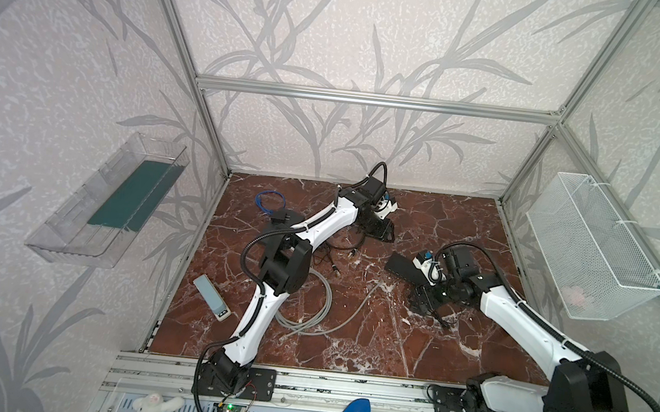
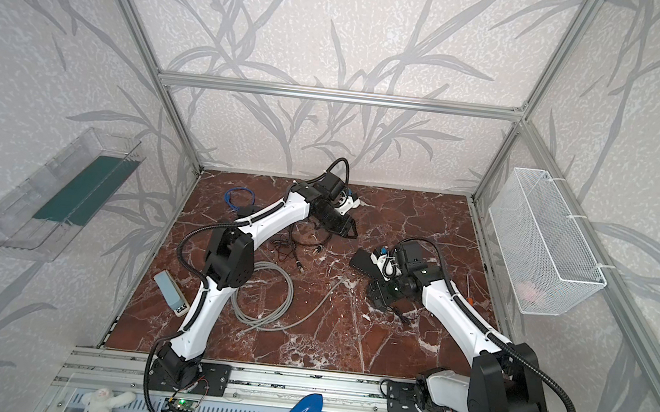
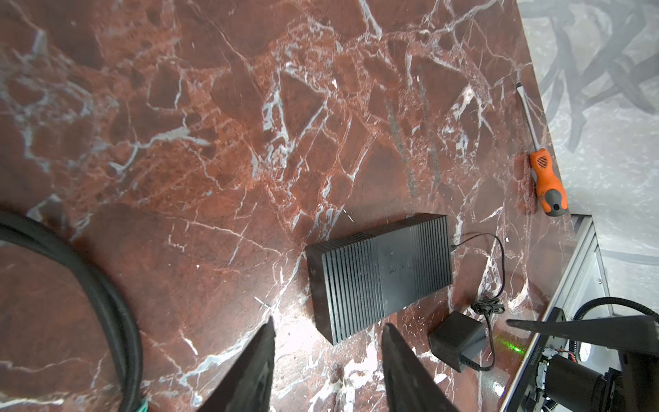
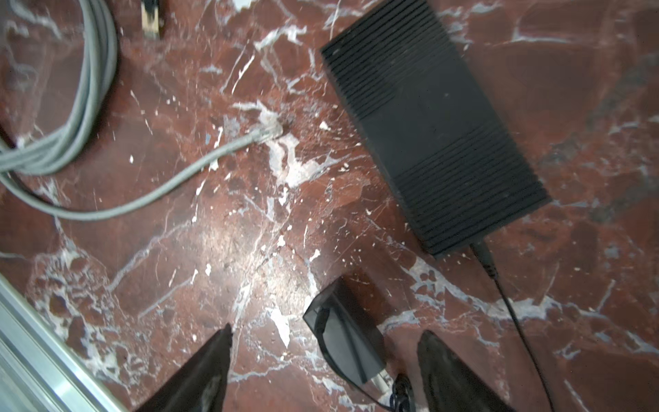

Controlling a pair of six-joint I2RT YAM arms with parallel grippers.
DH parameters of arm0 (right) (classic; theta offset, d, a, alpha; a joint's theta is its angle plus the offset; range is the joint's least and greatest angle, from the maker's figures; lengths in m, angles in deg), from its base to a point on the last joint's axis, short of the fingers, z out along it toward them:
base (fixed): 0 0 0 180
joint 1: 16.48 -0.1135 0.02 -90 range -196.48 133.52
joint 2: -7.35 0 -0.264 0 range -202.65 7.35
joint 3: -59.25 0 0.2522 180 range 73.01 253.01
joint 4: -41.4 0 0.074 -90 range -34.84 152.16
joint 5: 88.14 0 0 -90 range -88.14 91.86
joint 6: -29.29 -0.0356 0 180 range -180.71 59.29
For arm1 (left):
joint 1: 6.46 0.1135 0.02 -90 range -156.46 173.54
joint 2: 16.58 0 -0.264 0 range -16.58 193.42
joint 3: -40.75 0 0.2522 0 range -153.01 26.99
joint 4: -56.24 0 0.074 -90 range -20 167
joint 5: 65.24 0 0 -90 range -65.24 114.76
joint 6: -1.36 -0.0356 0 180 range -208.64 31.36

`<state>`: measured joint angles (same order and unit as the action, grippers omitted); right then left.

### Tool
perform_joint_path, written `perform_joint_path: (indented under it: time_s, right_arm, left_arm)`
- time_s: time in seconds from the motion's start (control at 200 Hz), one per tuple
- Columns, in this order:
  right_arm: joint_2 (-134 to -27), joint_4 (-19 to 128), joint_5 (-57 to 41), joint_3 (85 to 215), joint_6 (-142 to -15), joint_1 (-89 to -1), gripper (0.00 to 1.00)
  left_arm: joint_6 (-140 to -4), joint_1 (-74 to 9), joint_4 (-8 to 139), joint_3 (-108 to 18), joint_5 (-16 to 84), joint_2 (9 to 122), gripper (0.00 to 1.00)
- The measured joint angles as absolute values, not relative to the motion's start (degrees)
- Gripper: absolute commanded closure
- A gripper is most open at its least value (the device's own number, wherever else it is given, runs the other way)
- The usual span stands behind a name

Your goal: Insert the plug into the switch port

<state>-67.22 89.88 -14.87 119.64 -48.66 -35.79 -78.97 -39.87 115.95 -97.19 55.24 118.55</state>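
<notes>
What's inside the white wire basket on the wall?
A small pale pink thing lies at the bottom of the white wire basket. The mesh blurs it, so I cannot tell what it is.

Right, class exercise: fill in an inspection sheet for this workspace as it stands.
Surface: red marble tabletop, partly covered.
Job's things: switch lies flat, ports unseen; plug on grey cable's end lies on tabletop, apart from switch.
Clutter: screwdriver, adapter, grey box.
Grippers: left gripper open, empty; right gripper open, over adapter.
Cables: grey coil, blue coil, thin lead at switch.
Surroundings: wire basket, clear tray on walls.
</notes>
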Motion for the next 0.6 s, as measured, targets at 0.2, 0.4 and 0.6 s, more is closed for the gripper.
perform_joint_path:
  time_s: [0.2, 0.4, 0.6]
  right_arm:
    - [-75.0, 95.1, -14.7, 125.9, -35.3, -36.2, 0.28]
    - [-80.5, 97.1, -13.9, 127.6, -29.8, -37.0, 0.36]
    - [-83.1, 98.1, -12.1, 127.5, -28.0, -39.0, 0.48]
  left_arm:
    - [-78.9, -39.6, 115.6, -95.0, 55.2, 118.3, 0.50]
    - [-78.9, -39.3, 115.3, -92.9, 55.2, 117.8, 0.51]
    - [-79.0, -38.9, 115.2, -92.4, 55.3, 117.4, 0.51]
